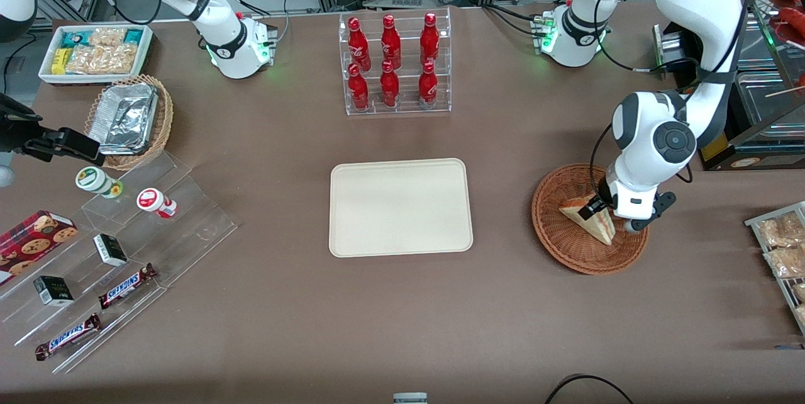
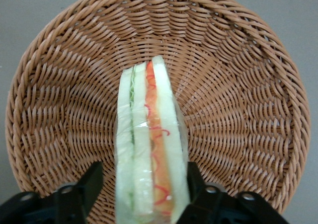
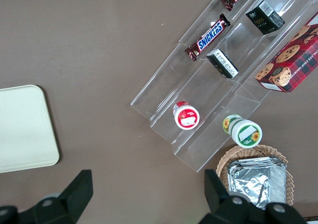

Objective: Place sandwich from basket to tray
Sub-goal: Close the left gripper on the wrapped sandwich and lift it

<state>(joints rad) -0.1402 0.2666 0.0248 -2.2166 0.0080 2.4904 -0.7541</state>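
The sandwich (image 1: 590, 219), a wrapped white-bread wedge with red and pale green layers, lies in the reddish-brown wicker basket (image 1: 556, 241) toward the working arm's end of the table. My left gripper (image 1: 611, 215) is down in the basket, open, with one finger on each side of the sandwich. In the left wrist view the sandwich (image 2: 149, 149) stands between the dark fingers (image 2: 91, 184) over the basket's weave (image 2: 238, 110); there is a gap on one side and the other finger is close against the wrap. The cream tray (image 1: 400, 207) lies flat mid-table and also shows in the right wrist view (image 3: 22, 127).
A clear rack of red bottles (image 1: 395, 64) stands farther from the camera than the tray. A stepped acrylic display (image 1: 126, 253) with snacks, a tan basket with a foil container (image 1: 129, 121) and a white snack tray (image 1: 94, 51) lie toward the parked arm's end. A wire rack of packets (image 1: 783, 246) sits beside the basket.
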